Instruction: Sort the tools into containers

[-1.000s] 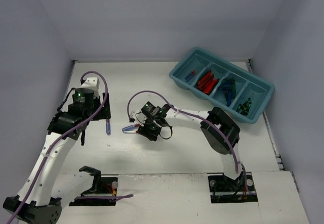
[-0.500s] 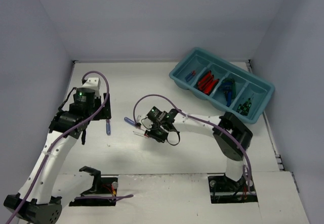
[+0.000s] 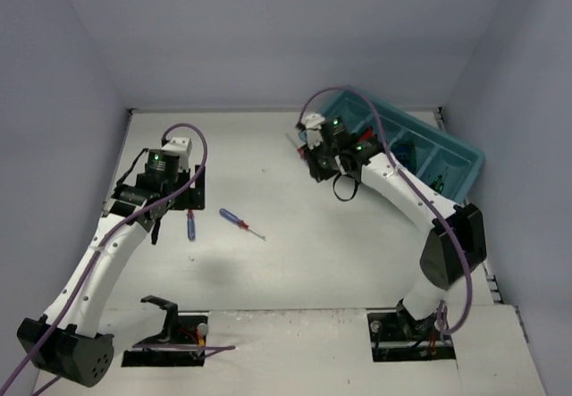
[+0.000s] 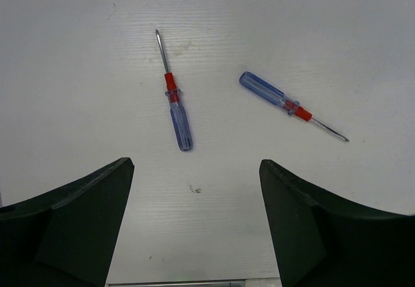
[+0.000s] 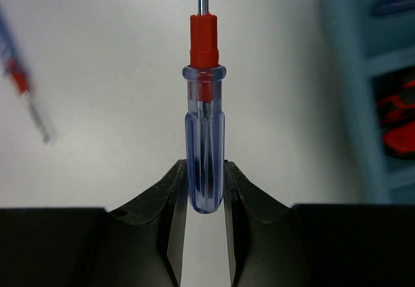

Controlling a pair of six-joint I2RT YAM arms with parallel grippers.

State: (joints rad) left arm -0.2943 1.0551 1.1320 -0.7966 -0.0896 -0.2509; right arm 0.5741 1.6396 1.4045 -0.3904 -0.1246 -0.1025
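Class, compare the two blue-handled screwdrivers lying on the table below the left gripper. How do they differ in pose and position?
In the left wrist view, the left screwdriver lies nearly straight, its tip pointing away from the camera; the right screwdriver lies slanted, its tip pointing right and toward the camera. The left one's handle end is nearer the camera; the right one's handle end is farther. Both have clear blue handles, red collars and thin metal shafts, and neither is touched.

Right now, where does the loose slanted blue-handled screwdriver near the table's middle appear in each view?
Top external: the slanted screwdriver lies left of centre, tip toward lower right.
Left wrist: upper right, tip toward lower right.
Right wrist: a blurred screwdriver shows at the left edge; cannot tell whether it is this one.
Shared landmark: the second loose screwdriver just left of it, in the top and left wrist views.
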